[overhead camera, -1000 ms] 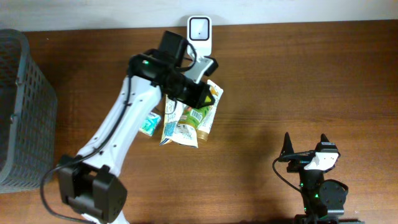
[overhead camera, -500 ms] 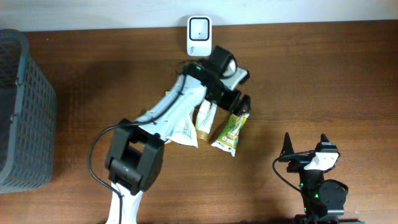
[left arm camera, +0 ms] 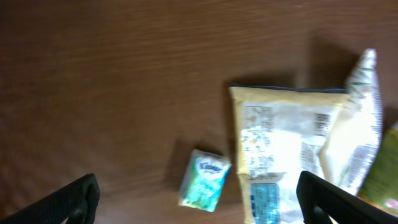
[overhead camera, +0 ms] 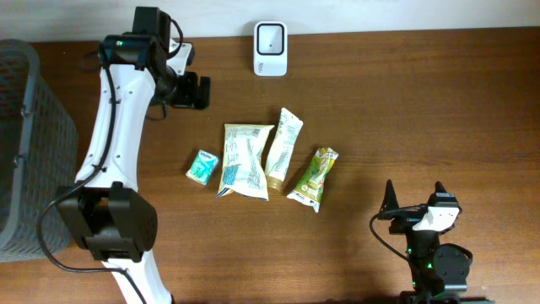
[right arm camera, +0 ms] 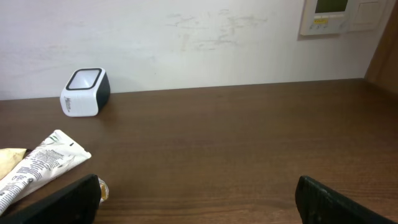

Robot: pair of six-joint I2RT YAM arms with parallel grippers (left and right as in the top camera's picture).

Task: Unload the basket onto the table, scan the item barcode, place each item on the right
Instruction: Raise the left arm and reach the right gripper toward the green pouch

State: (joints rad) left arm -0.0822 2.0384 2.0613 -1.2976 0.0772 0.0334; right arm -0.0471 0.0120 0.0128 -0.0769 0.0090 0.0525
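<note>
Grippers both gape wide, empty: left gripper (overhead camera: 196, 91) left of the scanner (overhead camera: 270, 37), right gripper (overhead camera: 415, 199) well apart. Green packet (overhead camera: 313, 177) lies beside the tube (overhead camera: 283, 150).

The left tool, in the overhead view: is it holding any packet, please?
No, the left tool is open and empty above the table, away from the tissue pack.

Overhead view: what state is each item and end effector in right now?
Scanner, upright, nothing at it.
Tissue pack, lying flat, free.
Tube, flat.
Bag, flat, against the tube.
Sachet, flat, free.
Basket, upright, contents unseen.
Left end effector, open, empty.
Right end effector, open, empty.
</note>
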